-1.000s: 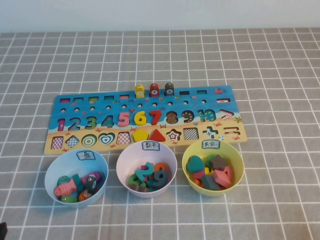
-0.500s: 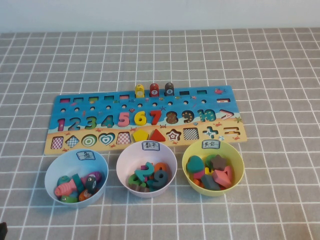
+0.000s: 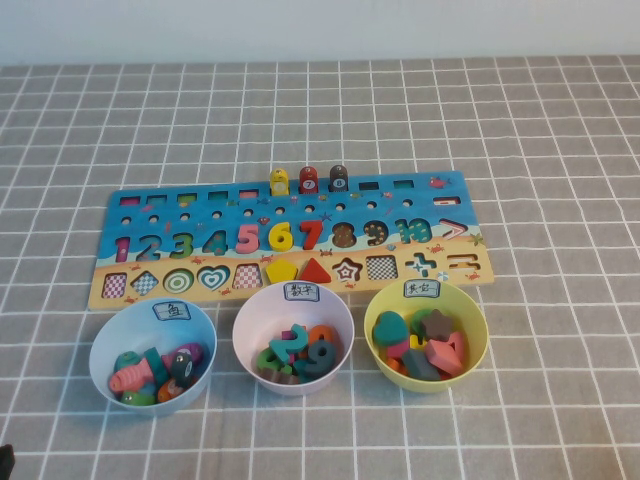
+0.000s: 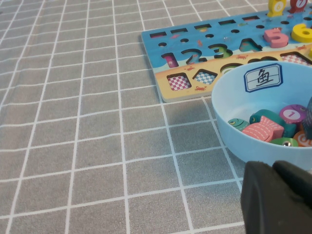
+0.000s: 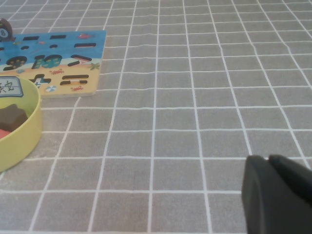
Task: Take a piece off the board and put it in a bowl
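- Already, a dark-brown star piece (image 3: pixel 437 322) is seen lying inside the yellow bowl (image 3: pixel 384 366), among pink, teal and red shapes, near the labelled rim on the board's side; its dark edge also shows in the right wrist view.
- On the board (image 3: pixel 140 206), the star cut-out (image 3: pixel 347 269) is seen bare, between the red triangle (image 3: pixel 315 270) and a checkered slot, so the removal and the drop are judged done.
- No further carrying is judged to be called for; only parking of the arms appears left, or a reach to another piece such as the yellow pentagon (image 3: pixel 282 270) if more were wanted.
- The right claw (image 5: pixel 268 161) is held low over the table, well apart from the yellow bowl on its outer side, closed and with nothing gripped.
- The left claw (image 4: pixel 273 168) is held just beside the light blue bowl (image 3: pixel 102 345), on the side away from the board; its dark tips are pressed together and nothing is gripped.
- Between the two outer bowls, the pale pink bowl (image 3: pixel 245 325) with number pieces is set.
- The table (image 3: pixel 560 150) is covered by a grey cloth with a white grid, and a plain pale wall (image 3: pixel 320 30) is seen behind it.
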